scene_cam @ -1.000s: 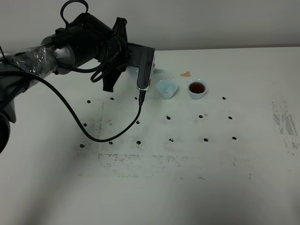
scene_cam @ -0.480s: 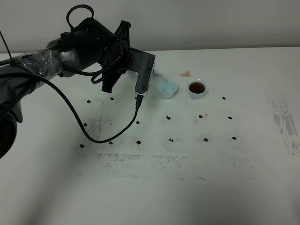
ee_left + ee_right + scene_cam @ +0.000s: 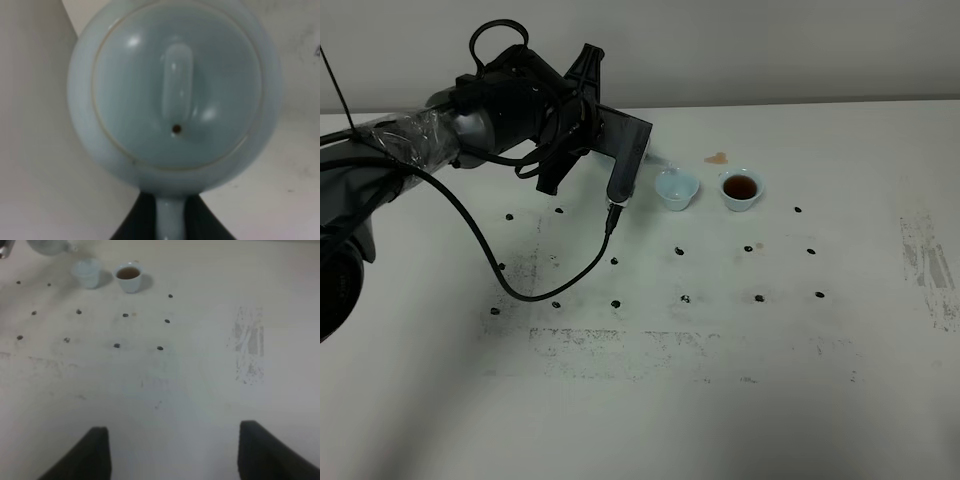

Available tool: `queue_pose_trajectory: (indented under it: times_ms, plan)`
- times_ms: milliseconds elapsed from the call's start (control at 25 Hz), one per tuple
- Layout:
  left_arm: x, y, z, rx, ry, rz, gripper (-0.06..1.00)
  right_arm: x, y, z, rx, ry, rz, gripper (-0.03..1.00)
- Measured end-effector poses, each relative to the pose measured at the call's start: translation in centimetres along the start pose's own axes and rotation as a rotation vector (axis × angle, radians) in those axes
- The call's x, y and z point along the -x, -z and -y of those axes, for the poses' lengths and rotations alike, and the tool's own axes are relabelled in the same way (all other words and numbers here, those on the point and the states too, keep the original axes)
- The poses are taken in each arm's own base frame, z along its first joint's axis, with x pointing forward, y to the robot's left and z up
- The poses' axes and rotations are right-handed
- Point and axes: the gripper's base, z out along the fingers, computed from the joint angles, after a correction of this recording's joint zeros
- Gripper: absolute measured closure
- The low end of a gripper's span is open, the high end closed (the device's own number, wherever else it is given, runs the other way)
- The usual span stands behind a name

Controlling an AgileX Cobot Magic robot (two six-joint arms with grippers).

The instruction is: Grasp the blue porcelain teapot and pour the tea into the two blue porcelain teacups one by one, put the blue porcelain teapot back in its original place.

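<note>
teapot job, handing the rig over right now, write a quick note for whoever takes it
Left gripper: shut on the handle of the blue porcelain teapot, held in the air beside the left teacup.
Right gripper: open, empty, hanging over bare table away from the cups.
Done: the right teacup holds brown tea.
Left: the left teacup shows no tea yet, so fill it, then set the teapot back in its place.
Note: a small brown stain lies behind the cups.
</note>
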Motion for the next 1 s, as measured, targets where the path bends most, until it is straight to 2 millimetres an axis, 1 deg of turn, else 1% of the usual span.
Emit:
queue_pose_trajectory:
  times_ms: [160,360,760,1000]
  plan:
    - [0.47,-0.50,0.13,0.012,-0.034,0.002,0.86,0.00,0.00,0.00,0.000,0.000,0.000,0.40]
    - [0.90,-0.44,-0.15,0.043,-0.067,0.004,0.86,0.00,0.00,0.00,0.000,0.000,0.000,0.40]
    - [0.63,-0.42,-0.31,0.057,-0.143,-0.033,0.86,0.00,0.00,0.00,0.000,0.000,0.000,0.40]
    - [0.76,-0.35,-0.42,0.065,-0.220,-0.048,0.86,0.00,0.00,0.00,0.000,0.000,0.000,0.40]
